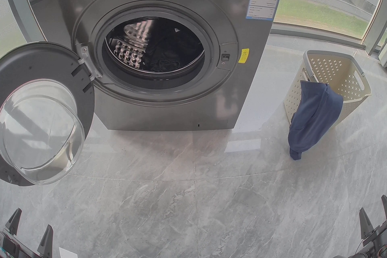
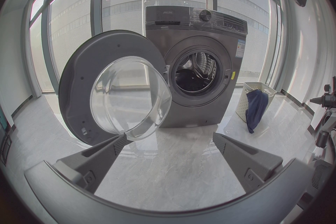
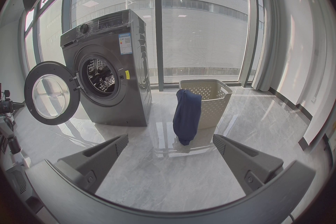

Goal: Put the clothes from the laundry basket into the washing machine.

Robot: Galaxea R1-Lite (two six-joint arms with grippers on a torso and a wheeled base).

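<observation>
Grey marble floor [image 1: 193,198] from the head: washer [image 1: 225,9], door [image 1: 44,65] open, dark clothes [image 1: 169,49] in the drum [image 1: 129,51], basket [image 1: 334,54] to its right with a blue garment [image 1: 316,113] draped over the rim. Left wrist: left jaws wide, empty. Right wrist: right jaws wide, empty, facing that garment. We'd say we're between grabs; next we close in and pinch it by the rim.

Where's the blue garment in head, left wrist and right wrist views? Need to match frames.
Head view: right side, blue garment draped over the laundry basket rim.
Left wrist view: blue garment on the basket, beside the washing machine.
Right wrist view: blue garment on the same basket rim.
Shared landmark: open washing machine door.
</observation>
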